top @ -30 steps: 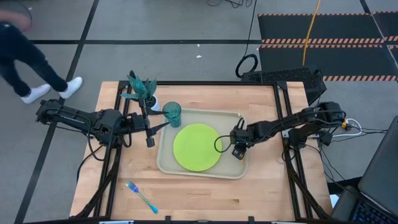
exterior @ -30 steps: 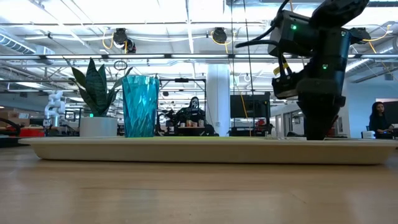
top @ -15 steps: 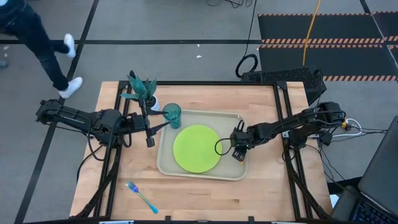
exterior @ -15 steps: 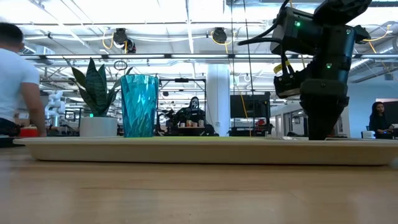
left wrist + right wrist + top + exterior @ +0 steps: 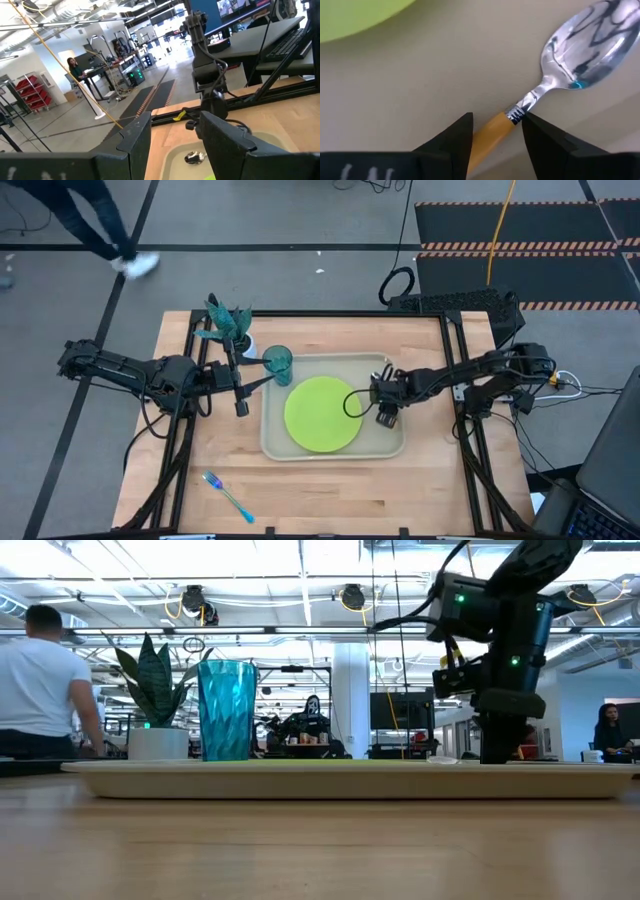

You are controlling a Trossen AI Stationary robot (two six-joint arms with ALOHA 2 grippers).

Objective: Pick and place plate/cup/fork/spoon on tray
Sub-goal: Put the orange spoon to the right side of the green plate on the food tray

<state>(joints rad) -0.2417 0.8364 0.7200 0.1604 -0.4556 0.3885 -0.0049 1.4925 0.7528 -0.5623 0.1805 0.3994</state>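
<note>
Spoon (image 5: pixel 555 75), orange-handled, is between the closing fingers of the right gripper (image 5: pixel 492 132) on the tray (image 5: pixel 390 442), unseen from above; left gripper (image 5: pixel 240 390) is spread wide; wooden table (image 5: pixel 330 490).

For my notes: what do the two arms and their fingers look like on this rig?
Both arms are dark, jointed and slim, with black cables looping along them. The left gripper and the right gripper each end in two flat, angular black fingers. From table height the right wrist is a blocky dark housing with small green lights. No markings are legible.
</note>
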